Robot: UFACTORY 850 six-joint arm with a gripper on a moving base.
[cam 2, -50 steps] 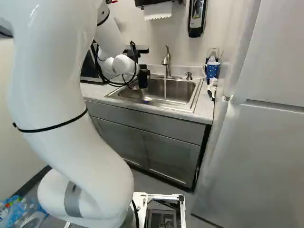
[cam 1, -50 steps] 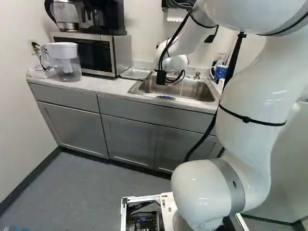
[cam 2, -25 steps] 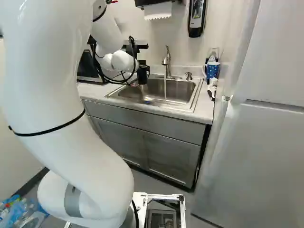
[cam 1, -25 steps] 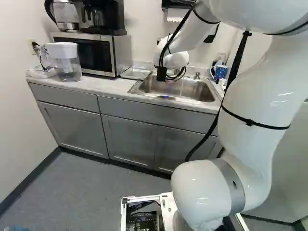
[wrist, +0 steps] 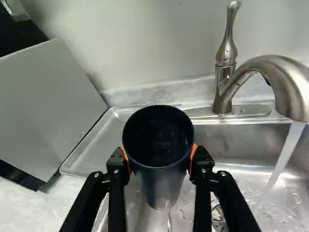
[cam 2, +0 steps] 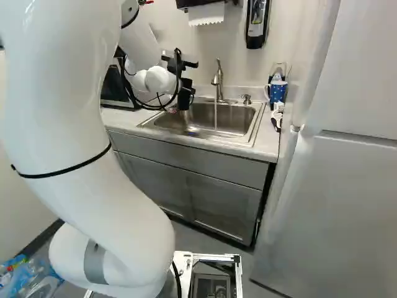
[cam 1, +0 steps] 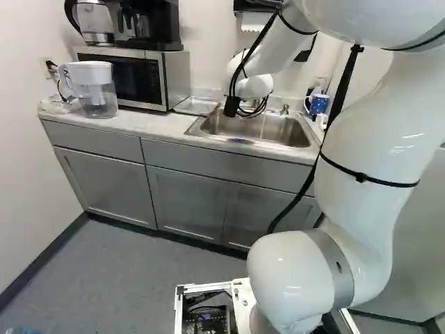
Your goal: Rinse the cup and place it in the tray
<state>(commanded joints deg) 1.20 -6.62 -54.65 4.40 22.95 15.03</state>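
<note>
In the right base view my gripper [cam 2: 184, 83] is over the left part of the sink [cam 2: 239, 138]. Seen in the wrist view, the gripper [wrist: 159, 158] is shut on the dark cup [wrist: 161, 181], an orange pad against each side. The cup's open mouth faces the wrist camera, and its lower end is above the basin. Water [wrist: 285, 152] runs from the faucet [wrist: 273, 67] into the sink, well to one side of the cup. The metal tray [wrist: 77, 164] lies between sink and microwave, partly hidden behind the cup.
The microwave [cam 1: 175, 78] and a water pitcher [cam 1: 96, 89] stand on the counter [cam 1: 132, 124]. Beyond the sink's other end are a blue mug [cam 2: 277, 92] and a soap pump [cam 2: 247, 99]. A refrigerator [cam 2: 335, 205] rises to the right.
Over the last second my arm has moved slightly left and up, carrying the cup. In the last half second the gripper and cup have tilted a little. The base has not moved.
</note>
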